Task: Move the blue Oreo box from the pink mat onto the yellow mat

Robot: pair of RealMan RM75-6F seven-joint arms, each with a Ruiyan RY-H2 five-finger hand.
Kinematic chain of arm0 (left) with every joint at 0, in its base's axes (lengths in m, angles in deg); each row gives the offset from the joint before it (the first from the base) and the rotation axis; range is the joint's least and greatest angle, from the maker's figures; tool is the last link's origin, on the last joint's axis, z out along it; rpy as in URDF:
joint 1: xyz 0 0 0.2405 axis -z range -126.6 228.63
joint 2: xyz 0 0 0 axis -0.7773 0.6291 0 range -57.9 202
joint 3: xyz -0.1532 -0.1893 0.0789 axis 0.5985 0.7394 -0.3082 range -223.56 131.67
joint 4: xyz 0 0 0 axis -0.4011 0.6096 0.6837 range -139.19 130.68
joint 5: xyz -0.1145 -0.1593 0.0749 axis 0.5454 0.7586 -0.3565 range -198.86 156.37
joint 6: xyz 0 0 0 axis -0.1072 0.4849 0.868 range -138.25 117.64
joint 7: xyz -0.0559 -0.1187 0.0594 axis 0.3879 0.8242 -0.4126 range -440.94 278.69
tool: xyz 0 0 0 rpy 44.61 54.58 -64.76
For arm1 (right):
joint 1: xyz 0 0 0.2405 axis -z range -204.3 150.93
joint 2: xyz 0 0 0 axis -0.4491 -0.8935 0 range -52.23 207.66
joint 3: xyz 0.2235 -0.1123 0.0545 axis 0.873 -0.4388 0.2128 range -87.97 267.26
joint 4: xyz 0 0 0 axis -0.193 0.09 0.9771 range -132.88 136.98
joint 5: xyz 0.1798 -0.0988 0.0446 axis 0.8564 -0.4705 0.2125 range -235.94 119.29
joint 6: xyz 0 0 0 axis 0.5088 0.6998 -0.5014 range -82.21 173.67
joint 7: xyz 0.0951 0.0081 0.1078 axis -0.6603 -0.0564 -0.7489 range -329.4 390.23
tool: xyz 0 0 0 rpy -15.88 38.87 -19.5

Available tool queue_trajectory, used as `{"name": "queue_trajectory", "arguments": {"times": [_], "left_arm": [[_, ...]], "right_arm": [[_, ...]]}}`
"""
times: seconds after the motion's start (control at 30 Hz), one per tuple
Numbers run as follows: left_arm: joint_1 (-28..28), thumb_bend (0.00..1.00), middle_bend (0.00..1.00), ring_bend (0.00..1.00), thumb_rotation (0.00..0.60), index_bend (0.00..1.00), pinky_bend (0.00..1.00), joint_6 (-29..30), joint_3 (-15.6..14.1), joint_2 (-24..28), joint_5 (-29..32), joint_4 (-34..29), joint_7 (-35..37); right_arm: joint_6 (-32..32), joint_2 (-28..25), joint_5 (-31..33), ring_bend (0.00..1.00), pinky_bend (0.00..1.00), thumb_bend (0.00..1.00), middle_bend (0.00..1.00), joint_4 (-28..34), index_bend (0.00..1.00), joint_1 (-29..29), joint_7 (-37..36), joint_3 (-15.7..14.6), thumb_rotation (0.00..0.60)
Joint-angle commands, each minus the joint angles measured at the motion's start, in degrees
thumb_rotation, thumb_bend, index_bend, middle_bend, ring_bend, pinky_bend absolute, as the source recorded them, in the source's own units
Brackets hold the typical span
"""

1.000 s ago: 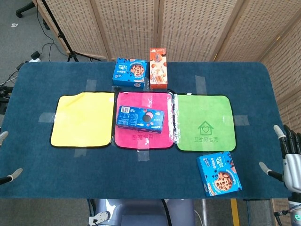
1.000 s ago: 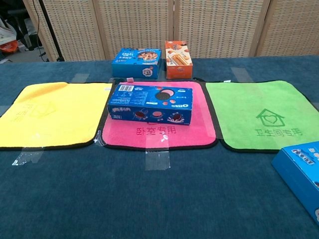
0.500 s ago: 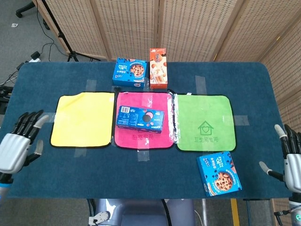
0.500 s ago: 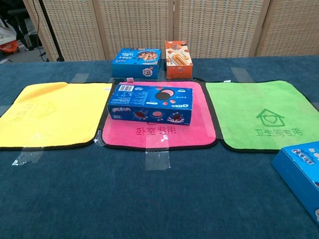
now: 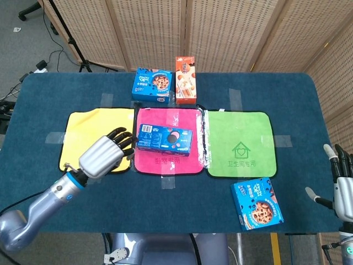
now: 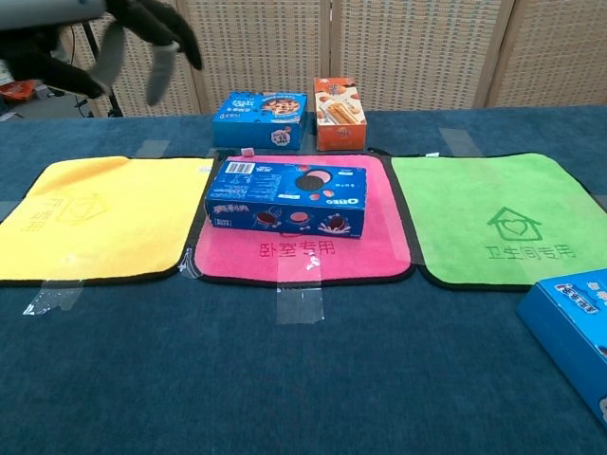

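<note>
The blue Oreo box point(image 5: 165, 138) point(image 6: 286, 198) lies flat on the pink mat point(image 5: 170, 160) point(image 6: 313, 248) in the middle of the table. The yellow mat point(image 5: 91, 132) point(image 6: 90, 218) lies bare just left of it. My left hand point(image 5: 106, 153) point(image 6: 114, 43) hovers above the yellow mat's right part, fingers spread and pointing toward the box's left end, holding nothing. My right hand point(image 5: 343, 190) stays at the table's right edge, fingers apart, empty; the chest view does not show it.
A green mat point(image 5: 239, 144) lies right of the pink one. A blue cookie box point(image 5: 151, 85) and an orange box point(image 5: 186, 80) stand behind the mats. Another blue cookie box point(image 5: 257, 202) lies near the front right edge.
My left hand has swung in from the table's left edge, sinking slightly over the yellow mat toward the Oreo box. The right hand has hardly moved. The box has not moved.
</note>
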Motion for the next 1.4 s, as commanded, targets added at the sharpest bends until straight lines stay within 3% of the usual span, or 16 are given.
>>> {"name": "queue_trajectory", "arguments": {"times": [0.03, 0.2, 0.33, 0.47, 0.6, 1.17, 1.4], "left_arm": [[9.7, 1.0, 0.32, 0.23, 0.6, 0.6, 0.21, -7.8, 2.3, -12.0, 5.3, 8.2, -8.2], [15.3, 1.0, 0.32, 0.23, 0.6, 0.6, 0.22, -9.4, 2.7, -22.1, 8.7, 17.6, -11.8], [18.6, 1.0, 0.31, 0.23, 0.6, 0.59, 0.22, -10.8, 3.2, -27.3, 12.6, 22.7, -15.6], [22.5, 1.0, 0.22, 0.21, 0.6, 0.5, 0.22, -12.6, 4.0, -33.9, 18.6, 29.0, -20.0], [25.6, 1.0, 0.2, 0.19, 0.6, 0.48, 0.22, -12.9, 4.1, -38.5, 22.5, 33.9, -22.9], [33.7, 1.0, 0.14, 0.15, 0.6, 0.42, 0.22, -14.1, 4.9, -50.1, 29.7, 49.6, -21.7], [35.8, 1.0, 0.24, 0.16, 0.6, 0.54, 0.22, -15.4, 3.1, -52.3, 29.5, 54.8, -22.5]], "right_arm": [[-0.9, 0.1, 1.5, 0.0, 0.0, 0.0, 0.0, -0.4, 0.0, -0.5, -0.1, 0.6, 0.6], [-1.9, -0.1, 3.2, 0.0, 0.0, 0.0, 0.0, -0.7, 0.0, -0.9, -0.7, 1.2, 0.6], [-2.5, -0.2, 4.2, 0.0, 0.0, 0.0, 0.0, -1.0, 0.0, -1.1, -1.2, 1.6, 0.6], [-3.0, -0.4, 5.5, 0.0, 0.0, 0.0, 0.0, -1.4, 0.0, -1.2, -2.0, 2.1, 0.6], [-3.3, -0.6, 6.4, 0.0, 0.0, 0.0, 0.0, -1.6, 0.0, -1.2, -2.6, 2.3, 0.6], [-4.1, -0.9, 8.6, 0.0, 0.0, 0.0, 0.0, -2.3, 0.0, -1.3, -3.7, 2.9, 0.6], [-4.5, -1.3, 9.3, 0.0, 0.0, 0.0, 0.0, -2.5, 0.0, -1.3, -4.8, 3.3, 0.6]]}}
